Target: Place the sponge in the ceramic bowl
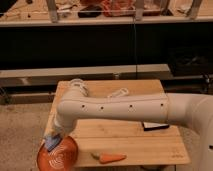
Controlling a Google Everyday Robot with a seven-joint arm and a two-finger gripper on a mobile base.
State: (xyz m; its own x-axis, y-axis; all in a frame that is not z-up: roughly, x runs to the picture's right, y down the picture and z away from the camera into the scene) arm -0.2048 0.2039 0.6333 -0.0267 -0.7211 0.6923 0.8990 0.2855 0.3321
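Note:
The white arm reaches from the right across the wooden table (pixel 150 142) and bends down at the front left corner. Its gripper (pixel 54 137) hangs there, just above the far left rim of the ceramic bowl (pixel 61 158). The bowl is a shallow orange-red dish with white spiral lines inside. The sponge (pixel 51 143), a small light-blue block, sits at the gripper's tip with the gripper shut on it. It overlaps the bowl's upper left rim. The arm hides most of the gripper.
An orange carrot (pixel 112 158) lies on the table just right of the bowl. A pale translucent cup (pixel 78 85) and a whitish oblong object (pixel 119 93) sit at the table's back. A dark flat item (pixel 155 126) lies under the forearm. A shelf stands behind.

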